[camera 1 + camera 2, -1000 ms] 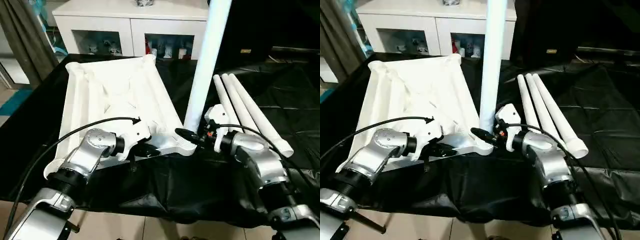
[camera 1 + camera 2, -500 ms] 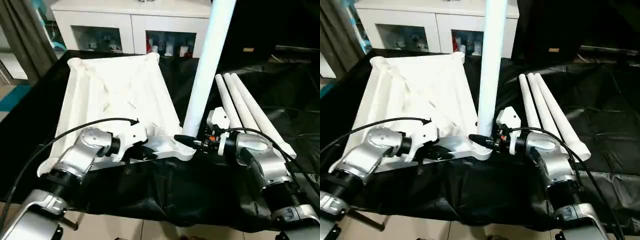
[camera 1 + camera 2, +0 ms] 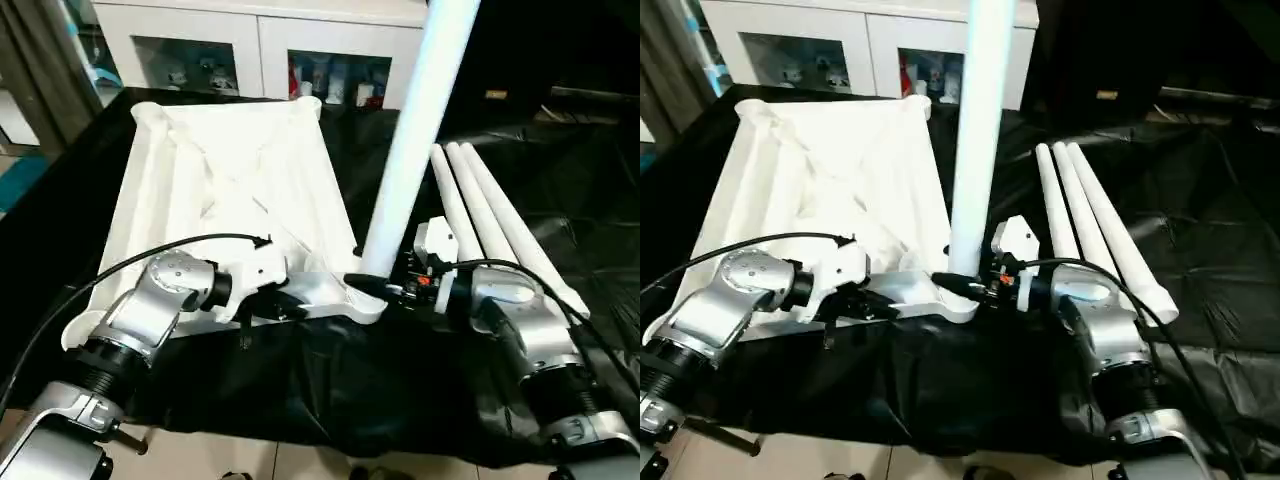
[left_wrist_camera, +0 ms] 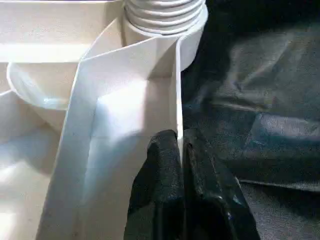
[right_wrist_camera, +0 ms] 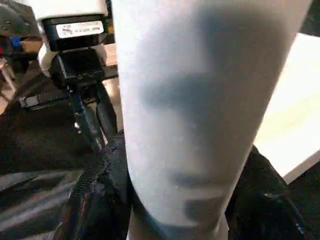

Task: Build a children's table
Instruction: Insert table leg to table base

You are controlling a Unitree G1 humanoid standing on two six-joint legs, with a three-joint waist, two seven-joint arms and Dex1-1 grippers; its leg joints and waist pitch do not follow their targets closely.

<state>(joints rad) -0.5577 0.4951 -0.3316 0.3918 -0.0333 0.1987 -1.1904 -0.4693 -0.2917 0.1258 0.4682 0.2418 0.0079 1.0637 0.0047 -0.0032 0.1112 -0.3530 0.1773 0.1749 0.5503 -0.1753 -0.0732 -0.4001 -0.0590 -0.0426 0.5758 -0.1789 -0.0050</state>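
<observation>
I have the table top [image 3: 230,200] lying upside down on the black-draped bench [image 3: 560,190], ribbed underside facing up, its near edge at the bench's front. My left gripper [image 4: 181,165] is pinched nearly shut on a thin upright rib of that near edge, one finger [image 4: 157,175] on each side of the wall, just beside the corner socket [image 4: 165,15]. My right gripper [image 3: 958,283] is about half open and clamped around the base of one leg [image 3: 980,120], which stands upright in that near corner socket and rises out of the top of the head view; in the right wrist view the black fingers [image 5: 100,195] sit on either side of the tube. The leg is not fully screwed into the socket; its thread still shows above it. Three more legs [image 3: 490,215] lie side by side on the cloth, to the right of the standing one. A white cabinet [image 3: 250,50] stands behind the bench.
</observation>
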